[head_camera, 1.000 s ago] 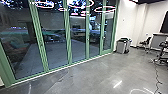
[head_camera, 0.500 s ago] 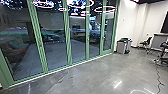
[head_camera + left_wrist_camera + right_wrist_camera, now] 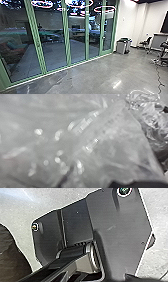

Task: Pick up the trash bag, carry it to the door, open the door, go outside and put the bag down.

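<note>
Translucent, crinkled plastic of the trash bag (image 3: 110, 144) lies right up against the camera in the left wrist view. Whether my left gripper is closed on it cannot be told. In the head view, a row of tall glass panels in green frames runs from the left to the middle, and a door (image 3: 107, 32) with a small handle stands at its far end. Paving shows through the glass. The state of my right gripper cannot be made out.
A grey bin (image 3: 122, 46) stands by the white wall just past the glass. Farther right are a dark chair (image 3: 145, 43) and a desk (image 3: 159, 41). A black cable (image 3: 158, 77) trails over the grey floor (image 3: 95, 77) at the right.
The head camera's picture has shifted slightly, with the nearer glass frames now a little farther left. Nothing else has visibly moved.
</note>
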{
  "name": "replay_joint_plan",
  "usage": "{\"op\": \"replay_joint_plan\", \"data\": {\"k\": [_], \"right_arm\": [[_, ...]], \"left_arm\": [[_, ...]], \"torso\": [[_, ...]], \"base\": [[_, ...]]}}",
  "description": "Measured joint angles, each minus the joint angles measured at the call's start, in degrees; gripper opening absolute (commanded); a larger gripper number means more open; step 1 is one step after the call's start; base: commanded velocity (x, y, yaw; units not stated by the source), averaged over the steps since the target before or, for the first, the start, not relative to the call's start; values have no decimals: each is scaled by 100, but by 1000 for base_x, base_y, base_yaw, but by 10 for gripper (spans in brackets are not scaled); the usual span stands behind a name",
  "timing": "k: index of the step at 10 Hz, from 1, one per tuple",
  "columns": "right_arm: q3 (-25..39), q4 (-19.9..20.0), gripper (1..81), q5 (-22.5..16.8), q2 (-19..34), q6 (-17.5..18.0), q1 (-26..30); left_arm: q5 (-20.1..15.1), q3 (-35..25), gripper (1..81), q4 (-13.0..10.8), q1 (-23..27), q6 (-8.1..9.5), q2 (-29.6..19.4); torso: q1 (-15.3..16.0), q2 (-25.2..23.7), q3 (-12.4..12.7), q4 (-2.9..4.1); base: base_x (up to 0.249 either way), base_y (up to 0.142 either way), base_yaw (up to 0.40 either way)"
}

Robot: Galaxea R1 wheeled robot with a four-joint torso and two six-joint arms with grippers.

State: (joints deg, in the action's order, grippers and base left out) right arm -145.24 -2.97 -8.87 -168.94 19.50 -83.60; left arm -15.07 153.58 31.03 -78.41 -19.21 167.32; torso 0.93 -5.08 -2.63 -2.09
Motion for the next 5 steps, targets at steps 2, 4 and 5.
{"op": "replay_joint_plan", "data": {"k": [2, 4, 5], "right_arm": [[-5, -2, 811, 23, 28, 0, 54], [-10, -7, 811, 1, 17, 0, -7], [-10, -9, 811, 11, 17, 0, 1]], "left_arm": [[18, -10, 10, 0, 63, 0, 30], [7, -11, 10, 0, 7, 0, 29], [7, -11, 10, 0, 5, 0, 29]], "torso": [[0, 2, 0, 0], [2, 2, 0, 0], [2, 2, 0, 0]], "base": [[71, -96, 0], [71, -96, 0], [71, -92, 0]]}}
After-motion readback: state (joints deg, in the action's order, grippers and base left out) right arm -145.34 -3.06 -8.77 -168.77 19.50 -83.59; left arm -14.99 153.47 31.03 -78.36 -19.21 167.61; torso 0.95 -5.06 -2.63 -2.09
